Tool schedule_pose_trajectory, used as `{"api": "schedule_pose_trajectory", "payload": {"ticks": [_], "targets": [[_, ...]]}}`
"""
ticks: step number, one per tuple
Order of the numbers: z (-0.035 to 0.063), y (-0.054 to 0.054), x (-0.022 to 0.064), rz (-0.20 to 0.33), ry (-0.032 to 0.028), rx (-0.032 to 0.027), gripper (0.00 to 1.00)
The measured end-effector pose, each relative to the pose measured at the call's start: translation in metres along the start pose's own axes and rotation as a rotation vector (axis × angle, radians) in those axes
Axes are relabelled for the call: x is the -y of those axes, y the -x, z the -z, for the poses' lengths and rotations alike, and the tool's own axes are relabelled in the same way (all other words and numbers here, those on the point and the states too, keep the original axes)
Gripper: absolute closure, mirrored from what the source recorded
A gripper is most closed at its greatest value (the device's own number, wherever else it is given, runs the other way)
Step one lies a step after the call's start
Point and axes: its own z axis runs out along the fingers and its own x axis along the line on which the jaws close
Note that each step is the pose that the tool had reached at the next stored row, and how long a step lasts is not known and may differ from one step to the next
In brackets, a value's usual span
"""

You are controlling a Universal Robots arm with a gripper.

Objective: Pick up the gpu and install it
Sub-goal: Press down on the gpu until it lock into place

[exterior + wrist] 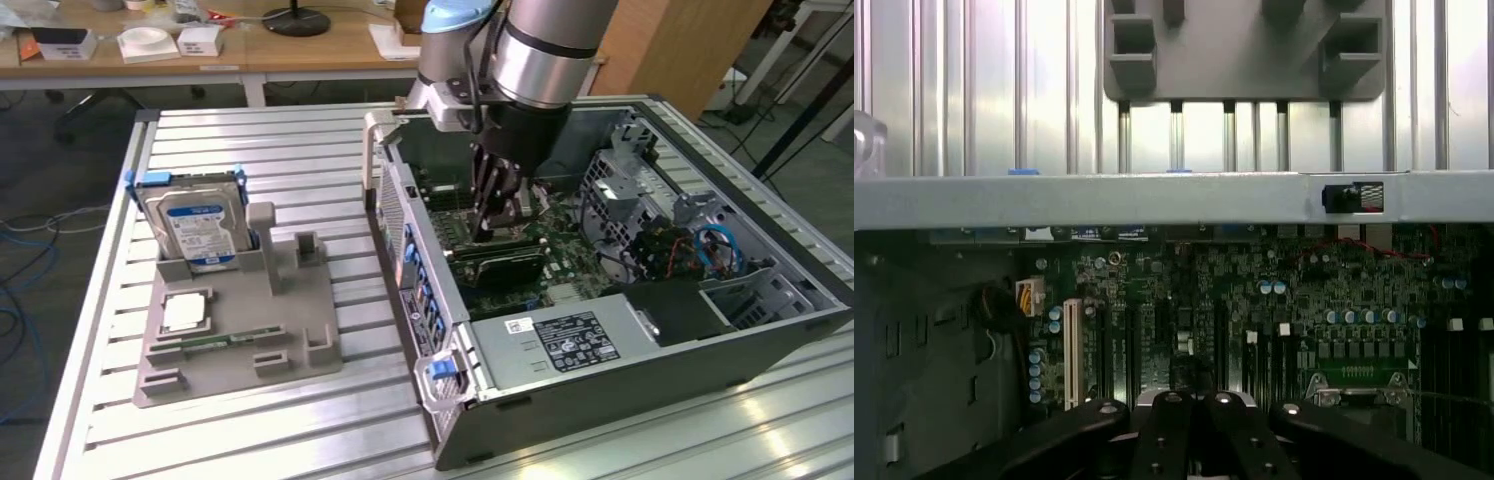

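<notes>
- Ribbed silver aluminium table carries everything; the slats likely serve as a fixed base so parts sit in repeatable places.
- Open dark-grey metal computer tower case lies on its side on the exterior view's right, side panel off, so the green motherboard faces up for access from above.
- Grey-and-black robot arm comes straight down into the case, wrist vertical, tool pointing at the board; a top-down pose suited to pressing a card into a slot.
- Grey moulded plastic parts holder sits on the table at the exterior view's left, well apart from the case; its slots stand parts upright for easy pinching. In the wrist view its edge shows beyond the case wall.
- Silver hard drive with blue-and-white label stands upright in the holder, untouched.
- The gpu, a flat dark card on green circuit board, is inside the case, lying low over the motherboard just under the fingers; whether it is fully seated in a slot can't be told.
- Small square silver processor chip lies flat in the holder's recess.
- Black gripper has fingers pressed together, down at the card's upper edge; looks like contact, but a pinch on the card is not clear. The wrist view shows the finger bases drawn in close.
</notes>
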Motion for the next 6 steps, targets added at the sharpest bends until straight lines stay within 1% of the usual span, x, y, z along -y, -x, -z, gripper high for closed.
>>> {"api": "schedule_pose_trajectory", "payload": {"ticks": [6], "targets": [[0.0000, 0.0000, 0.0003, 0.000, 0.0000, 0.0000, 0.89]]}}
